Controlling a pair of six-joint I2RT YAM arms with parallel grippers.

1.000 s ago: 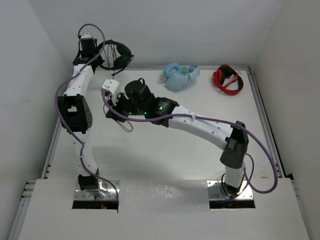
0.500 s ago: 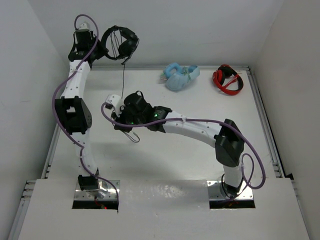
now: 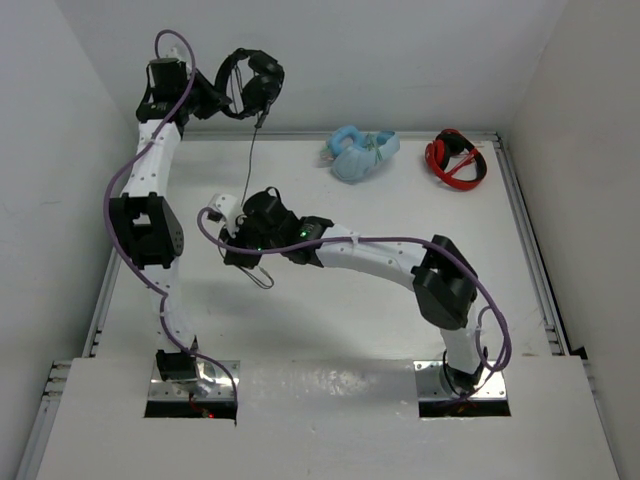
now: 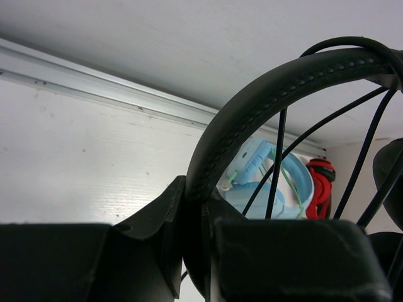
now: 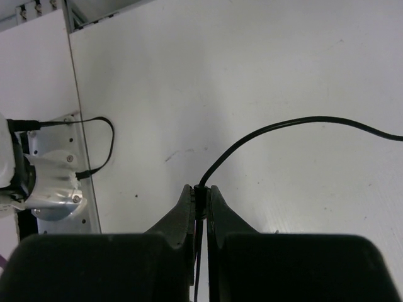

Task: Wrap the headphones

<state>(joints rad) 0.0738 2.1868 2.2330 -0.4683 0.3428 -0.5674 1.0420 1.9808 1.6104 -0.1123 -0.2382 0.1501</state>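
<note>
The headphones (image 3: 252, 78) hang in the air at the upper left of the top view, above the far edge of the desk (image 3: 300, 320), gripped by the headband (image 4: 252, 104). The left pincer (image 4: 195, 217) is closed narrow on that padded, stitched band. From the earcups the thin black cable (image 3: 248, 160) drops toward the middle left of the frame, where the right pincer (image 5: 200, 204) is pinched tight on it; in the right wrist view the cord curves away across the desk toward the right edge. The headset looks light, with a springy band and soft cups, so the band seems the firm place to hold. The cable is limp and slick and will likely slide or kink unless it is kept taut while being wound. A small loop hangs in the air just below the right pincer. Well apart at the upper right lie light-blue headphones (image 3: 362, 155) and red-and-black headphones (image 3: 455, 158).
</note>
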